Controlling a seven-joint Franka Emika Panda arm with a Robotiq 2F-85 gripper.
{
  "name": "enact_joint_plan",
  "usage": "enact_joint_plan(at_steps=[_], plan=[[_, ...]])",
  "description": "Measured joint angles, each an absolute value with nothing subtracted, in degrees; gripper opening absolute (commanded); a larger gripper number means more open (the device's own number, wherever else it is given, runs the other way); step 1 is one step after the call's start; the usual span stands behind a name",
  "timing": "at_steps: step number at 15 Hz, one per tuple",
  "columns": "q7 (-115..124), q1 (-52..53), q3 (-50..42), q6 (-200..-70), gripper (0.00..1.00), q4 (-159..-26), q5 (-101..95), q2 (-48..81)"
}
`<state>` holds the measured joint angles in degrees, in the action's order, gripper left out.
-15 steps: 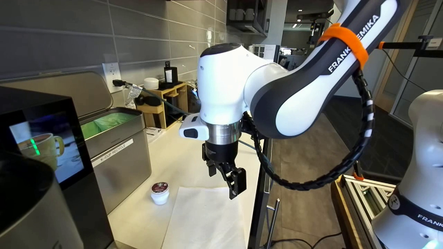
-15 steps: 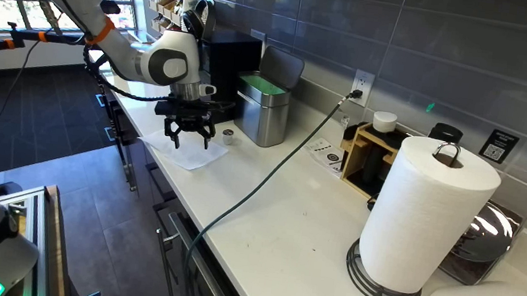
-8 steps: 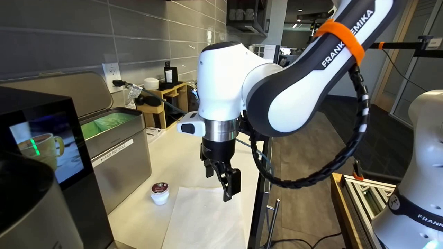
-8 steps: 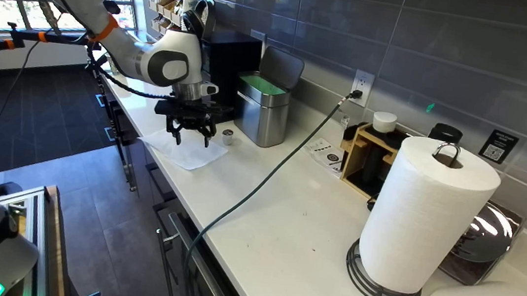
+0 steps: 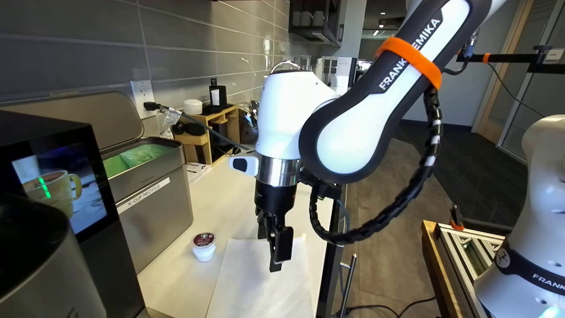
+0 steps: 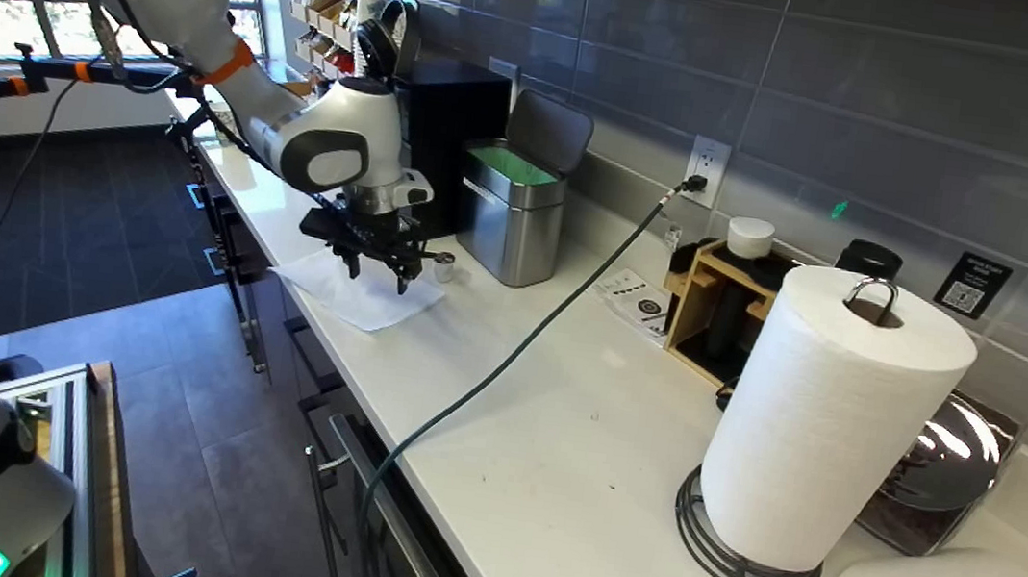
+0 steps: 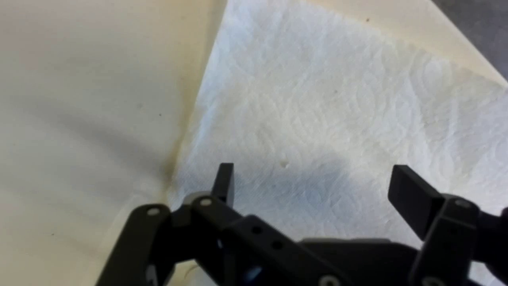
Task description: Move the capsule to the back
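1 gripper [image 7: 311, 178], blk.: spread, nil held. 1 capsule [image 5: 204, 247]: stands upright, betw. gripper & bin [image 5: 164, 210], touching neither.

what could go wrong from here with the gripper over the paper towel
The open gripper hangs over the paper towel, so going lower might snag it. The small capsule stands beside the paper towel, so a clumsy approach could tip it. The metal bin is close by on the capsule's other side, so the gripper might bump it.

The capsule [image 5: 204, 248] looks smooth plastic, the sheet [image 7: 313, 99] paper (matt, embossed).
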<state>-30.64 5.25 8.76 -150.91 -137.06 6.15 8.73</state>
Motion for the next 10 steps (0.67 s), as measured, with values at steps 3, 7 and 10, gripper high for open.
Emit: enact_joint_plan(at_steps=[3, 7, 10], plan=[[-29.88, 5.30, 9.01, -153.96, 1.00, -137.75, 5.75, 10.70], [-25.20, 5.55, 8.99, -155.90, 0.86, -137.98, 2.16, 13.18], [-21.47, 5.62, 8.96, -155.86, 0.59, -137.48, -1.10, 13.56]])
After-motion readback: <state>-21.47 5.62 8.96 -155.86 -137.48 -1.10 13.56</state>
